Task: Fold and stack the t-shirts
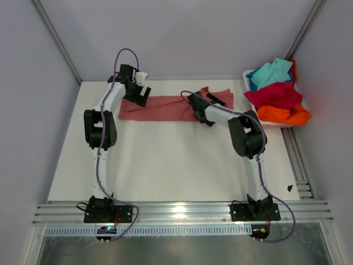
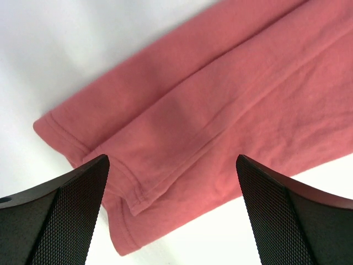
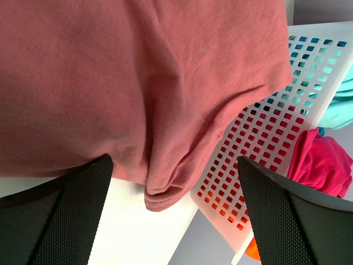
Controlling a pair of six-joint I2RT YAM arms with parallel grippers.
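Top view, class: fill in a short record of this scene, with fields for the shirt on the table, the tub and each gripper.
pink shirt: folded into a long strip, flat on the far side of the table
tub: white, at the far right corner; holds a turquoise shirt, a crimson shirt and an orange shirt
left gripper: open, over the strip's left end
right gripper: open, over the strip's right end, by the tub

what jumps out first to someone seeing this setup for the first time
The salmon-pink t-shirt, folded into a long strip across the far side of the table, with the left gripper and right gripper open over its two ends. Next, the white tub at the far right, heaped with a turquoise tee, a crimson tee and an orange tee.
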